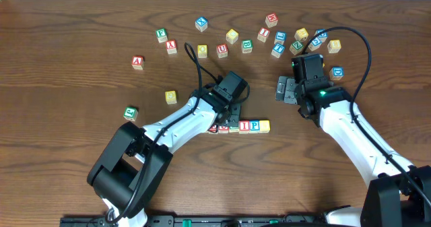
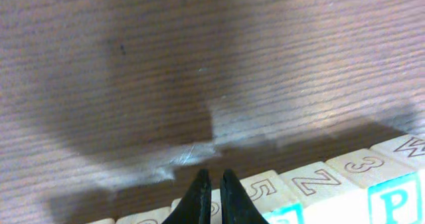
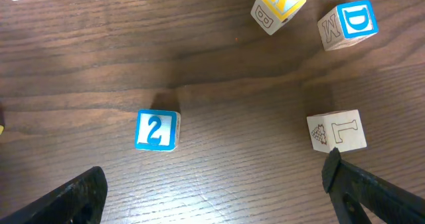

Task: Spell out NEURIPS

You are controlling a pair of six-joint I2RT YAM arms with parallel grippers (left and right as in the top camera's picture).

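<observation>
Though half hidden, seemingly cube row (image 1: pixel 254 126).

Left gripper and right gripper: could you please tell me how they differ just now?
The left gripper is shut; the right gripper stands wide open. The left gripper sits at the lined-up row of cubes; the right gripper hangs over bare table with a loose blue 2 cube ahead. Neither holds a cube.
</observation>
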